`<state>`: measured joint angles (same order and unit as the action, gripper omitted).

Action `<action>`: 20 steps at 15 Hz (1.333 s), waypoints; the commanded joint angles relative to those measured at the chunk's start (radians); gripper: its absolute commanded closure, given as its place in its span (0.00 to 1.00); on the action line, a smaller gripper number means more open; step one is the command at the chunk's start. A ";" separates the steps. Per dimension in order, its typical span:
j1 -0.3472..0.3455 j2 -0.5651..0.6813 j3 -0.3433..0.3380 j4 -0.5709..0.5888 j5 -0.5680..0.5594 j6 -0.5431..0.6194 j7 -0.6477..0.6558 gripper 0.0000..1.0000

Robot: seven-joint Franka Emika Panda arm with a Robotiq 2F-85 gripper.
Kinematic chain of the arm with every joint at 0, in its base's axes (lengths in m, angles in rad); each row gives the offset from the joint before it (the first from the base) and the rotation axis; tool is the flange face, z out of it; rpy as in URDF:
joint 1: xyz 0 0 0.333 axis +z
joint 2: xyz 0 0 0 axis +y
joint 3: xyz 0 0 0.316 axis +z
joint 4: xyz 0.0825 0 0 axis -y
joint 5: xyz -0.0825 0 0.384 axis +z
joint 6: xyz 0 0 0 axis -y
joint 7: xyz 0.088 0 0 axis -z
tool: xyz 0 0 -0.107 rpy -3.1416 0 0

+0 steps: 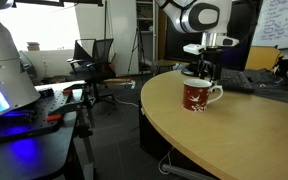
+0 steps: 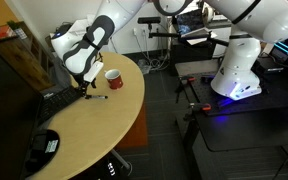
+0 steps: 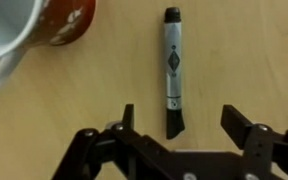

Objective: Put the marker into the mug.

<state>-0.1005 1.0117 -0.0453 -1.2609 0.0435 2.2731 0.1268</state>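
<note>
The marker (image 3: pixel 172 72) lies flat on the wooden table, grey barrel with dark ends, one end between my open fingers in the wrist view. It also shows as a thin dark stick in an exterior view (image 2: pixel 95 97). The mug (image 1: pixel 198 95) is dark red with pale marks, a white handle and white inside; it stands upright on the table, also seen in an exterior view (image 2: pixel 113 77) and at the top left of the wrist view (image 3: pixel 29 30). My gripper (image 3: pixel 179 122) is open and empty, hovering just above the marker, behind the mug (image 1: pixel 201 70).
The round wooden table (image 1: pixel 254 135) curves to an edge near the mug. A keyboard (image 2: pixel 50 100) and a black device (image 2: pixel 42 150) lie on it. Office chairs (image 1: pixel 92 60) stand on the floor beyond, and a white robot base (image 2: pixel 239 70) on a black table.
</note>
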 commanded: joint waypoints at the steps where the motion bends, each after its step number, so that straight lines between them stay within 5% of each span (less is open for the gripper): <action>1: 0.001 0.074 -0.011 0.128 0.012 -0.098 0.019 0.21; 8: 0.016 0.149 -0.021 0.227 -0.007 -0.149 0.021 0.77; 11: 0.049 0.147 -0.082 0.233 -0.020 -0.118 0.167 0.98; 20: 0.147 -0.024 -0.355 0.098 -0.134 0.005 0.551 0.95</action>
<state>-0.0149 1.0540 -0.3180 -1.0501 -0.0458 2.2172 0.5369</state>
